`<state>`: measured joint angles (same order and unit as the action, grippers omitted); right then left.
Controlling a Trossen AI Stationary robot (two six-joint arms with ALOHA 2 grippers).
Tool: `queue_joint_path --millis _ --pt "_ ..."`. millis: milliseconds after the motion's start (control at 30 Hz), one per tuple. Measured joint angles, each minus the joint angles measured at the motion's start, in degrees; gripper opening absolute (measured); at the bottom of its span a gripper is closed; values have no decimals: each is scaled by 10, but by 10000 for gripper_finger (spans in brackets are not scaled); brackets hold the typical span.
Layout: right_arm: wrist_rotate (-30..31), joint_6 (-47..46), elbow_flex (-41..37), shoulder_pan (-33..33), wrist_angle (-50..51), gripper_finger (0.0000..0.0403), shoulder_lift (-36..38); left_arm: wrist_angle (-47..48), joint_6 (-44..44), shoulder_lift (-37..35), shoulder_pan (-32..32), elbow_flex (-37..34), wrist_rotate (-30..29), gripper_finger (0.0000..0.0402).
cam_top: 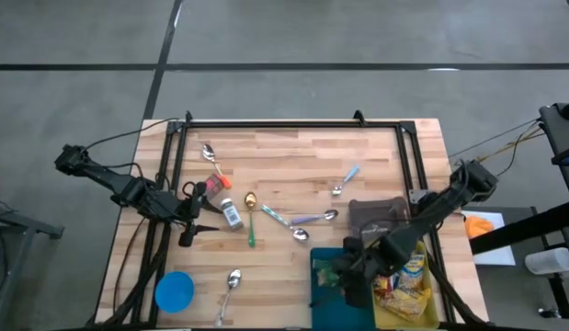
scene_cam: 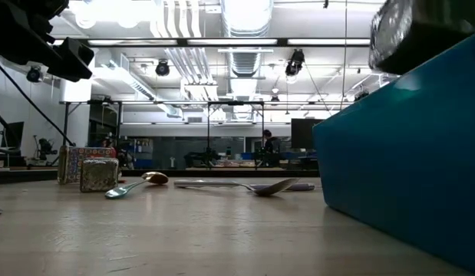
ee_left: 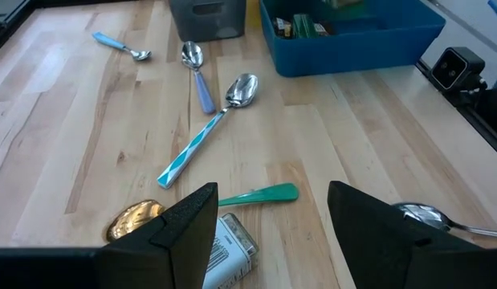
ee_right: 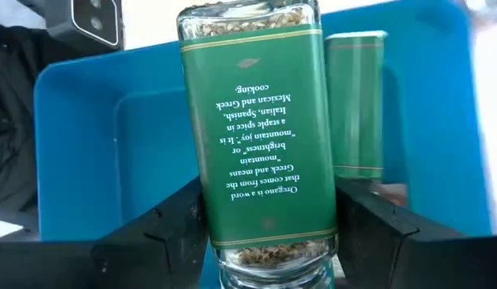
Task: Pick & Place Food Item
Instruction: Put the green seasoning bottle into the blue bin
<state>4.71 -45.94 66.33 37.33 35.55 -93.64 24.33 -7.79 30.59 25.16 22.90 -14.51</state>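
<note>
With the arm hiding the jar from above, we are seeing the right claw (ee_right: pixel 268 233) gripping an oregano jar (ee_right: pixel 260 132) over the blue bin (ee_right: pixel 87 144), the left claw (ee_left: pixel 272 217) hovering open above the worktop (ee_left: pixel 328 144).

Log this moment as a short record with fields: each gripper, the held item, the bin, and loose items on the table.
right gripper: shut on green-labelled glass oregano jar, over blue plastic bin
left gripper: fingers open, empty, above small glass spice jar with white label
bin contents: another green-labelled container
loose on wooden table: several spoons, round blue lid
</note>
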Motion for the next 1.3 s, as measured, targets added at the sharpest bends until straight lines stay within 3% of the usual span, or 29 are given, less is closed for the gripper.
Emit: queue_joint_path --millis 767,1300 --pt "-21 -36 121 7 88 216 -205 0 0 0 0 0 0 241" --pt "-15 -38 129 3 77 219 -205 0 0 0 0 0 0 241"
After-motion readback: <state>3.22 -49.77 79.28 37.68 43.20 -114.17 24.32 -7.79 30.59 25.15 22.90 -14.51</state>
